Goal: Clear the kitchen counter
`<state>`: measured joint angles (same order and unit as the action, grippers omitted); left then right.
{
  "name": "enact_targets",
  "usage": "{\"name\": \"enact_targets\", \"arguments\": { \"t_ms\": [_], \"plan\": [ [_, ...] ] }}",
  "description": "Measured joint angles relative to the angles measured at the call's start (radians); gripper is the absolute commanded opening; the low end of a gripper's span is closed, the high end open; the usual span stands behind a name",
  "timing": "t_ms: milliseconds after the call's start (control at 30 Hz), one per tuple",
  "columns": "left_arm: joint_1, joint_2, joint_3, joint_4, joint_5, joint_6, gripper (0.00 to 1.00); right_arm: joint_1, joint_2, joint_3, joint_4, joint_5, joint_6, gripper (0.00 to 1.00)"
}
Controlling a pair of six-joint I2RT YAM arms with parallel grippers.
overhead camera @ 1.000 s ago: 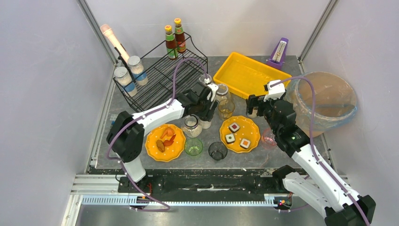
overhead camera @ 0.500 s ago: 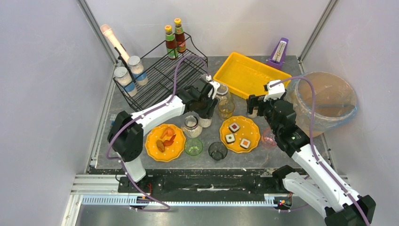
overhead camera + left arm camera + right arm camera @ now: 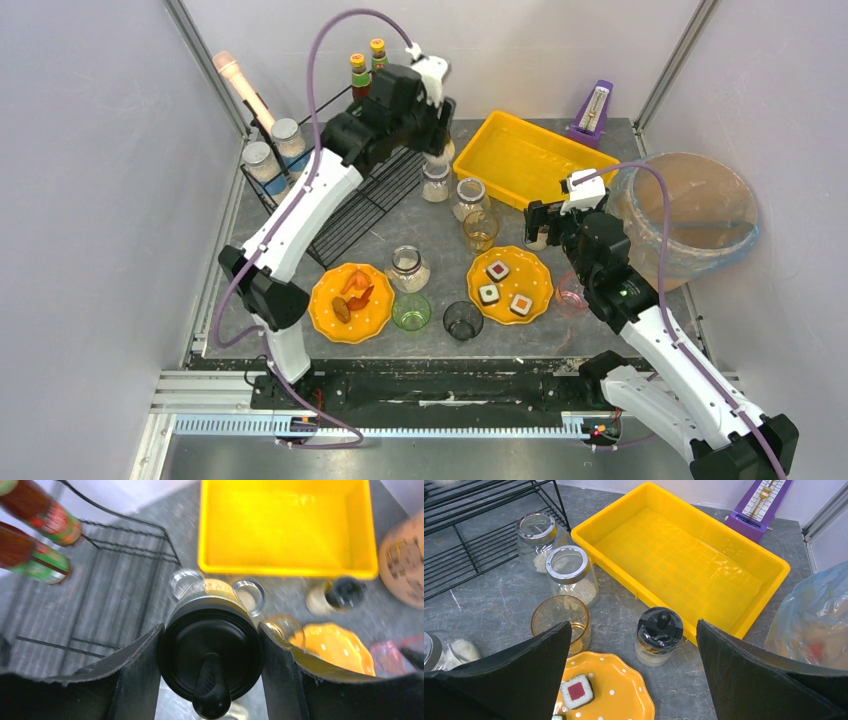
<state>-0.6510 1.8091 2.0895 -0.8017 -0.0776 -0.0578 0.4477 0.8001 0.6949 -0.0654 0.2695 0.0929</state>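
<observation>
- Left gripper [image 3: 211, 665], clamped on the black-lidded jar [image 3: 212, 640], had lifted it off the kitchen counter [image 3: 415, 225] toward the wire rack [image 3: 95, 610].
- Right gripper [image 3: 633, 630] hung open; many items remained.

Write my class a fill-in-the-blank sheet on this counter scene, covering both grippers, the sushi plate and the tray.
1. The left gripper is shut on a jar whose lid is ____.
2. The orange plate beside the right arm carries ____ sushi pieces.
3. The right gripper hangs with its jaws ____ over a second jar.
4. The tray behind that plate is ____.

Missing words: black; three; open; yellow.
</observation>
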Motion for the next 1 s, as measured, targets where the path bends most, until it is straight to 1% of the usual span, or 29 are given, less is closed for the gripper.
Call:
{"name": "enact_targets", "arguments": {
  "t_ms": [133,233,467,667,833,900,1000],
  "plan": [
    [0.076,0.092,0.185,-0.017,-0.027,0.014,0.02,0.0,0.0,0.0,0.001,-0.003,0.0,0.98],
    [0.131,0.16,0.259,-0.007,-0.032,0.025,0.02,0.0,0.0,0.002,0.0,-0.004,-0.001,0.98],
    [0.226,0.268,0.263,0.023,-0.041,0.029,0.02,0.0,0.001,0.013,-0.004,-0.004,-0.004,0.98],
    [0.256,0.31,0.224,0.116,-0.034,0.03,0.02,0.0,0.01,0.021,-0.015,-0.003,-0.012,0.98],
    [0.259,0.355,0.222,0.193,-0.007,0.029,0.09,0.0,0.014,0.03,-0.023,0.0,-0.018,0.98],
    [0.259,0.374,0.222,0.217,0.008,0.029,0.13,0.0,0.014,0.03,-0.027,0.002,-0.018,0.98],
    [0.259,0.405,0.222,0.248,0.026,0.029,0.23,0.0,0.015,0.03,-0.028,0.007,-0.019,0.98]
  ]
}}
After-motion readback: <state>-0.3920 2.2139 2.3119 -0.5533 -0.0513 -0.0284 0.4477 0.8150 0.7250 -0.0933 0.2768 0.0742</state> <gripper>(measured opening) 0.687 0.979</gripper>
